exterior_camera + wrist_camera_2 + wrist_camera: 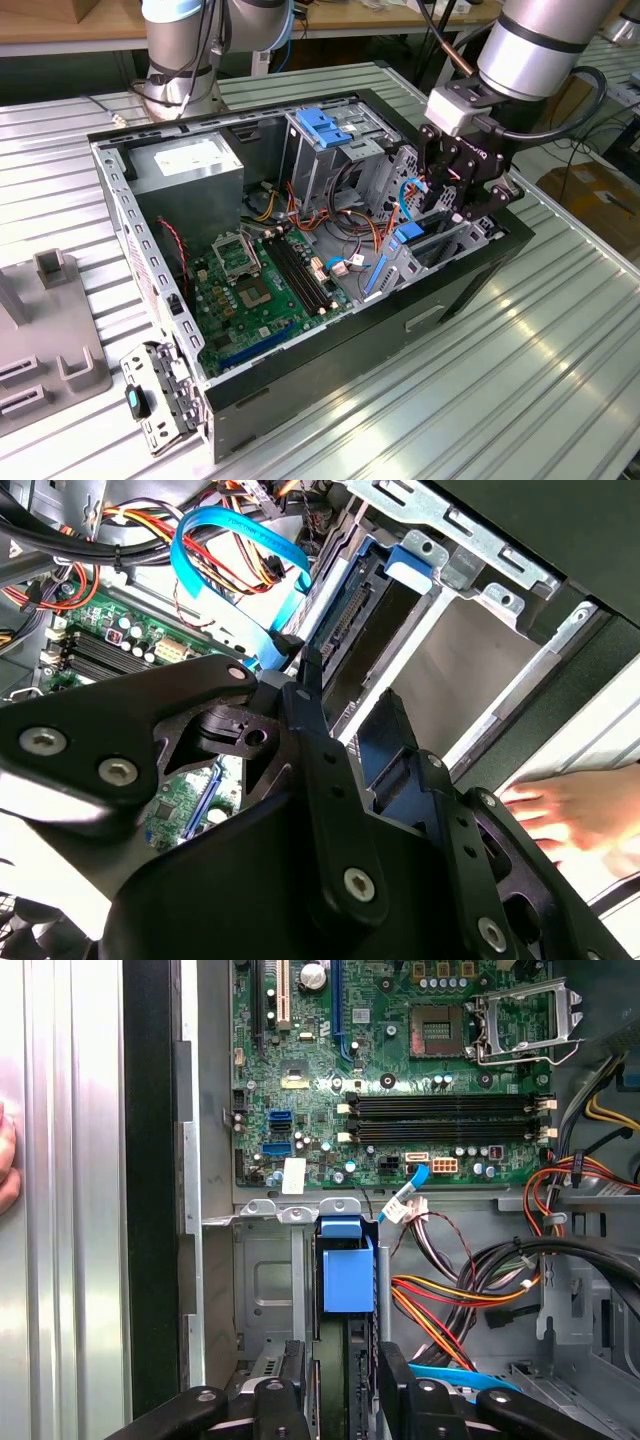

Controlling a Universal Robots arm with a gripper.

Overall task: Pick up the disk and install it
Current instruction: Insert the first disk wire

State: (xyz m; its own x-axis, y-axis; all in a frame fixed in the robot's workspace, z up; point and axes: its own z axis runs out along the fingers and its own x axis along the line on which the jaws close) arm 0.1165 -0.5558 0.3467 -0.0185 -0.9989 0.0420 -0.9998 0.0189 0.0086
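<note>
The disk (347,1275) stands on edge in a metal drive bay (262,1290) of the open computer case (300,385), its bright blue frame toward the motherboard (400,1060). My gripper (345,1365) reaches down into the case at the exterior view's right (456,215), and its black fingers (296,1385) stand part open above the bay. In the second wrist view the blue frame (388,765) shows between the two fingers, with the gripper (352,685) part open. The disk's blue edge (408,236) pokes out below the gripper in the exterior view.
Bundles of cables (470,1300) and a blue ribbon cable (235,540) lie close beside the bay. A drive cage with another blue bracket (325,125) and a grey box (190,165) fill the case's back. A person's hand (570,815) rests outside the case wall.
</note>
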